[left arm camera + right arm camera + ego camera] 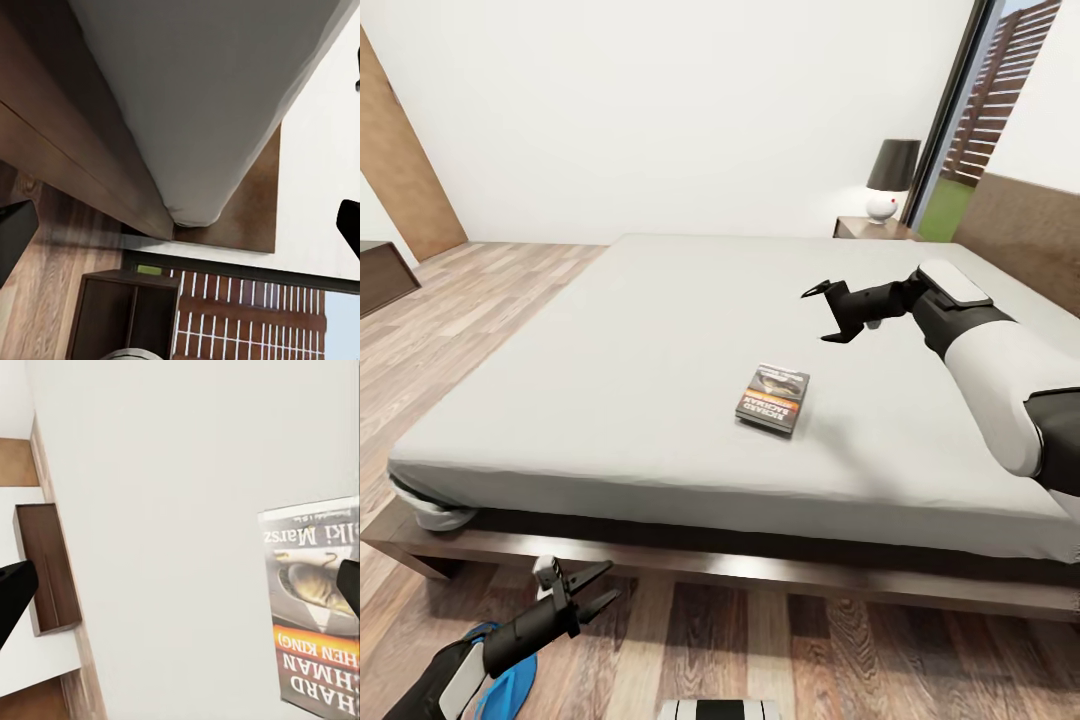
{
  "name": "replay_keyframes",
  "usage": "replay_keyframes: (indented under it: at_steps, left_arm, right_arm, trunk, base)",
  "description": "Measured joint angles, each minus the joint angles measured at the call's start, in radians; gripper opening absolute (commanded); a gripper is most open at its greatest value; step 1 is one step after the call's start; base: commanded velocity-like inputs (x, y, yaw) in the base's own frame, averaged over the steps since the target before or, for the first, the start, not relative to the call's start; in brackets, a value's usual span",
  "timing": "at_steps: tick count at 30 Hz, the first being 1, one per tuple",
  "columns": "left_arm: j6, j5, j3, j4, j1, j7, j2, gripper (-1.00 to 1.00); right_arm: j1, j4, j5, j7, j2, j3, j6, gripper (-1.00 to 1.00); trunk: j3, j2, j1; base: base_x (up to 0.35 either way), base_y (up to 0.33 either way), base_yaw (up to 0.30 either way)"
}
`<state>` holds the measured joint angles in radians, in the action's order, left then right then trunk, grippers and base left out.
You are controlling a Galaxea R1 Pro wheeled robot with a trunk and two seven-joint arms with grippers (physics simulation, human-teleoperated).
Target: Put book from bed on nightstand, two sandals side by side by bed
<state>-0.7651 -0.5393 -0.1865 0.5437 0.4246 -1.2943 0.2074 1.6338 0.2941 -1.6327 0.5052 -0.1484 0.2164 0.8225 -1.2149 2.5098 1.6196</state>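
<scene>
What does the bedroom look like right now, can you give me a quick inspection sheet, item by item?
Surface: bed, pale mattress on a dark wooden frame.
Job's things: book flat on the mattress; one blue sandal on the floor by the bed, partly behind the left arm; nightstand beyond the bed.
Clutter: lamp on the nightstand.
Grippers: right gripper open above the mattress, beyond the book; left gripper open, low near the bed frame.
Cables: nothing seen.
Surroundings: wood-plank floor, white walls, window.

Mattress (610,340) was bare all around the book (773,397), open approach from every side. Right gripper (828,312) hung above it, fingers spread, nothing btwn. Lamp (890,180) crowded the nightstand (872,229) top.
</scene>
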Motion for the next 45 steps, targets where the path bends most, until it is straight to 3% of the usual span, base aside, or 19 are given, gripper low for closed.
replay_keyframes:
  at_steps: [45]
  left_arm:
    - [-0.002, -0.002, -0.002, -0.008, 0.000, 0.000, 0.009, 1.00]
  right_arm:
    - [0.001, 0.000, 0.000, 0.002, 0.000, 0.002, 0.004, 1.00]
  trunk:
    - [0.000, 0.000, 0.000]
  base:
    - [0.049, -0.021, 0.000]
